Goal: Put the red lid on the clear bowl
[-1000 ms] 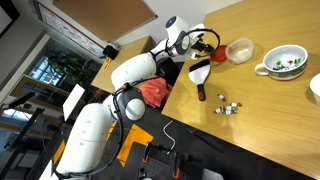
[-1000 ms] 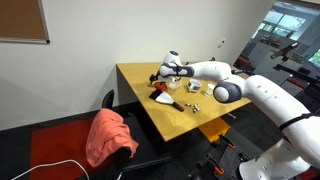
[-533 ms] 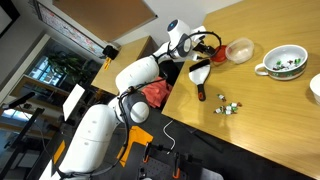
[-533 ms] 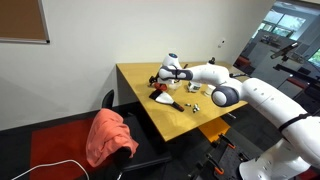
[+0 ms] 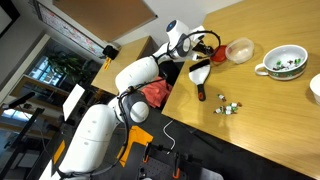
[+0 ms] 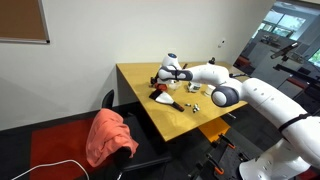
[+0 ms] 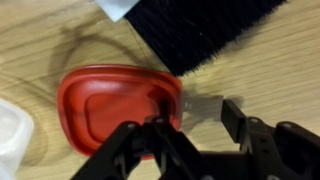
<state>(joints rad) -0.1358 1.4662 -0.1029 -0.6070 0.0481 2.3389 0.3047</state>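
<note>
The red lid [image 7: 115, 105] lies flat on the wooden table in the wrist view. My gripper [image 7: 195, 120] is open just above it. One finger is over the lid's right edge and the other is over bare wood beside it. In an exterior view the gripper [image 5: 207, 47] is low over the table, with the lid [image 5: 213, 57] just showing under it. The clear bowl [image 5: 240, 50], tinted pink, stands upright right next to it. A pale translucent rim [image 7: 10, 130] at the wrist view's left edge is probably that bowl. The gripper also shows in an exterior view [image 6: 164, 77].
A black-and-white brush-like tool [image 5: 200, 75] lies beside the lid, and its bristles [image 7: 200, 30] lie just beyond the lid. A white green-patterned bowl [image 5: 285, 62] stands further along. Small objects [image 5: 228, 106] lie near the table's edge. A red cloth [image 6: 110, 135] hangs on a chair.
</note>
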